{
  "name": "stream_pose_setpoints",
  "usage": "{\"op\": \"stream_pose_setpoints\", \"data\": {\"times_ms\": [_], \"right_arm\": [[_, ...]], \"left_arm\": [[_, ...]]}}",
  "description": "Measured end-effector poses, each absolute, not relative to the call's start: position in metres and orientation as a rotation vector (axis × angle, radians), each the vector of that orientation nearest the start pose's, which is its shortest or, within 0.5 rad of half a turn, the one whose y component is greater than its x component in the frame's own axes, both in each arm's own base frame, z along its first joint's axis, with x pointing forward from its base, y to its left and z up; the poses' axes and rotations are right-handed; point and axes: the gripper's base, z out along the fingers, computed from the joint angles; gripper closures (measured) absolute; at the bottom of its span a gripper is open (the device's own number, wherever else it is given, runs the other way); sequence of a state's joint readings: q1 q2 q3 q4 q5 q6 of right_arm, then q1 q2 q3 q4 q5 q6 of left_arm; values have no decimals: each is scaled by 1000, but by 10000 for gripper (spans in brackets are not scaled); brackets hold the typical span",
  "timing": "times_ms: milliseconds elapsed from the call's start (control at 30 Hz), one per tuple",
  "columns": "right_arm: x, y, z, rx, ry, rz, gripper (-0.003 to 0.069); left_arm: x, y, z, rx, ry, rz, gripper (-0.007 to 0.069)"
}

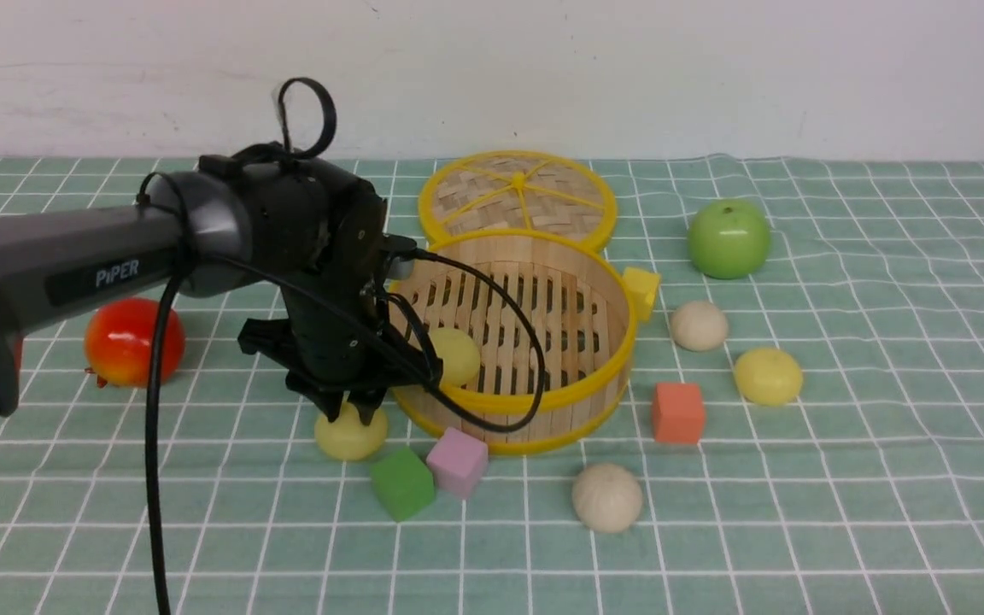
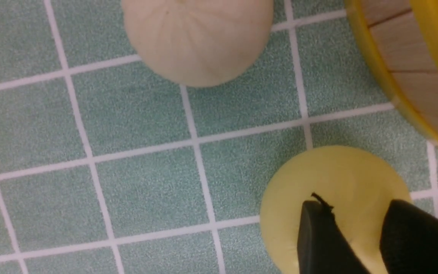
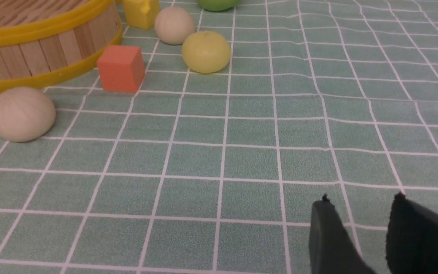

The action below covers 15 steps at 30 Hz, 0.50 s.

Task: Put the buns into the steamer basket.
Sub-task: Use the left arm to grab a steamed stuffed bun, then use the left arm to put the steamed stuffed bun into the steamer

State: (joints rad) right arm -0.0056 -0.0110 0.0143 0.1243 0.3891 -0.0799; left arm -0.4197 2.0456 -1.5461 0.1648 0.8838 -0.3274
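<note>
Both part-open | L fingers (image 2: 318, 236) over yellow bun (image 2: 333, 175), contact unclear | R fingers (image 3: 329, 236) empty

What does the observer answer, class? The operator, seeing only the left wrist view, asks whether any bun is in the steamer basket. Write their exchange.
Observer: Yes, one pale yellow bun lies on the slatted floor of the steamer basket.
Operator: Any buns I cannot see?
Observer: Three more lie on the cloth, right of or in front of the basket: two off-white buns and one yellow bun.
Operator: And the right gripper?
Observer: The right gripper is open above the cloth, holding nothing.
</note>
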Motion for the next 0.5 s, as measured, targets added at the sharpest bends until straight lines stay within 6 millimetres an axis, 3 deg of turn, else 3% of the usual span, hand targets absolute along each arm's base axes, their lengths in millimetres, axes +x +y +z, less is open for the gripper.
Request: {"op": "stream_pose_setpoints", "data": {"times_ms": [100, 267, 500], "right_arm": [[52, 4, 174, 6, 1874, 64, 420], [52, 4, 174, 6, 1874, 64, 420], [52, 4, 174, 6, 1874, 64, 420]], "left_arm": [[395, -164, 184, 257, 2840, 54, 463], [395, -163, 183, 260, 2848, 60, 631], [390, -160, 200, 257, 2835, 69, 638]]}}
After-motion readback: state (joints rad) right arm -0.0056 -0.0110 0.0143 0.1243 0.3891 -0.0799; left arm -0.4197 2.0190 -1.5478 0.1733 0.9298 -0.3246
